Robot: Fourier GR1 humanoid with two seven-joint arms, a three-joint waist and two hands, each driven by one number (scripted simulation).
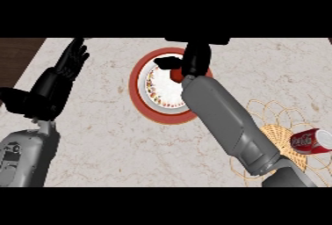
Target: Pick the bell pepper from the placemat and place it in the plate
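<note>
Right hand (192,59): upper centre of the frame, over the plate, open above the bell pepper.
Bell pepper (175,75): mostly hidden; a red patch shows below the hand.
Plate (138,85): red-rimmed, right side covered by the forearm.
Left hand (70,59): upper left, fingers straight, resting.
Placemat (276,115): lower right, wicker, partly covered.
Cola can (312,141): on the placemat, cut off at the right edge.

- The counter (117,140) has a pale marbled top with faint brown veining; a dark wooden strip shows at its upper left corner.
- A round plate (137,94) with a red rim and a white, patterned centre lies on it, near the far middle.
- A tan wicker placemat (277,115) with a looped edge lies at the right, apart from the plate.
</note>
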